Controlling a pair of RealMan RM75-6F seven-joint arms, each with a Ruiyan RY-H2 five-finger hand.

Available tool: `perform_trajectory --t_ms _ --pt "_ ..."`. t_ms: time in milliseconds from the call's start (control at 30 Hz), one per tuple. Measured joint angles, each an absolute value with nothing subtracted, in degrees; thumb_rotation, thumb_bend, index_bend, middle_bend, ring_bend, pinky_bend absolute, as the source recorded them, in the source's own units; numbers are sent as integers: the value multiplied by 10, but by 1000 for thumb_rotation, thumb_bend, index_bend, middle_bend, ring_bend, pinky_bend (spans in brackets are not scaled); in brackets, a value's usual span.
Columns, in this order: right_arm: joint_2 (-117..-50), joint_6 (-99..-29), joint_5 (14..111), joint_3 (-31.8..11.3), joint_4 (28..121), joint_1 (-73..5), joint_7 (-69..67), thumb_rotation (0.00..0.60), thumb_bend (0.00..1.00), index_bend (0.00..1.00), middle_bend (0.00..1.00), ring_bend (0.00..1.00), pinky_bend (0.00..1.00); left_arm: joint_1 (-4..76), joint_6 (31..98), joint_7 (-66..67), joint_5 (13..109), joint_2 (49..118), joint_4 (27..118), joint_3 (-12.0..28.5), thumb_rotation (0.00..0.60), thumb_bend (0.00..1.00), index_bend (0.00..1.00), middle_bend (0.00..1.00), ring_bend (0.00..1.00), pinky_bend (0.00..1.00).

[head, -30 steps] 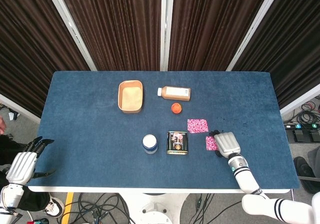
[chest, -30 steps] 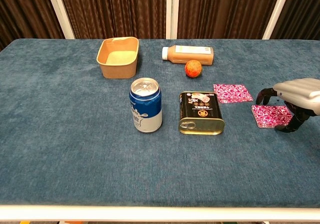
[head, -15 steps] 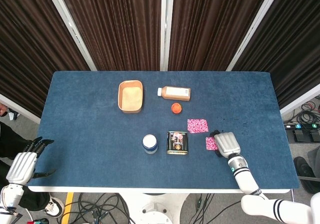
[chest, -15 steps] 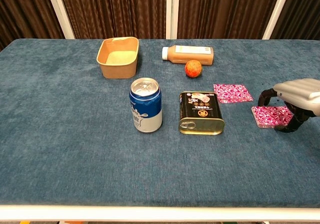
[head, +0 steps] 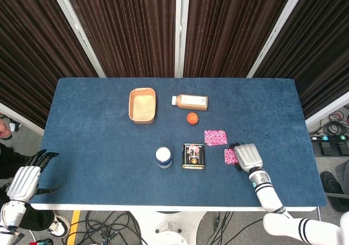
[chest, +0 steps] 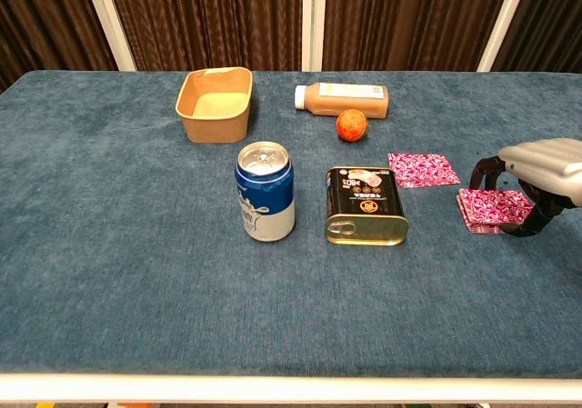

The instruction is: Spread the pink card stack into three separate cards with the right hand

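**A:** How many pink cards are apart now?

**B:** One flat pink patterned card (chest: pixel 423 169) lies alone on the blue cloth tabletop (chest: pixel 136 244), right of the middle in the chest view. The small pink patterned card stack (chest: pixel 491 208) sits just below and to the right of it, near the right edge of the frame. In that stack one card edge peeks out a little from under the top one.

**A:** So is the job done?

**B:** No. I think one card is out and two are left to pull apart. I cannot count the cards in the pile for sure.

**A:** What is the right robot hand (chest: pixel 538 179) doing?

**B:** It arches over the right side of the stack. Its dark fingers (chest: pixel 482 172) curl down, one on the far side and one on the near side. They seem to touch the pile, but I cannot tell if they pinch a card.

**A:** And the other one?

**B:** The left robot hand (head: pixel 26 180) hangs off the tabletop at the lower left of the head view. Its fingers are spread and it holds nothing.

**A:** What comes next?

**B:** I think it needs to slide the top card away to a bare spot.
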State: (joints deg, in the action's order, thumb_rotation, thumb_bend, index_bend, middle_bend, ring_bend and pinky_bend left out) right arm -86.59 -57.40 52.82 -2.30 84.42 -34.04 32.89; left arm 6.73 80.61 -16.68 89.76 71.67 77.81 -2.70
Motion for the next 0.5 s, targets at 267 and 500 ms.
perform_trajectory --t_ms 267,500 --pt "-853 -583 531 -33 860 -341 333 600 257 381 354 746 821 67 806 -167 898 717 778 -28 600 0 176 160 65 160" --pt "-847 -583 518 -49 856 -352 345 600 261 381 354 746 821 67 806 -166 899 717 778 -28 600 0 176 160 65 160"
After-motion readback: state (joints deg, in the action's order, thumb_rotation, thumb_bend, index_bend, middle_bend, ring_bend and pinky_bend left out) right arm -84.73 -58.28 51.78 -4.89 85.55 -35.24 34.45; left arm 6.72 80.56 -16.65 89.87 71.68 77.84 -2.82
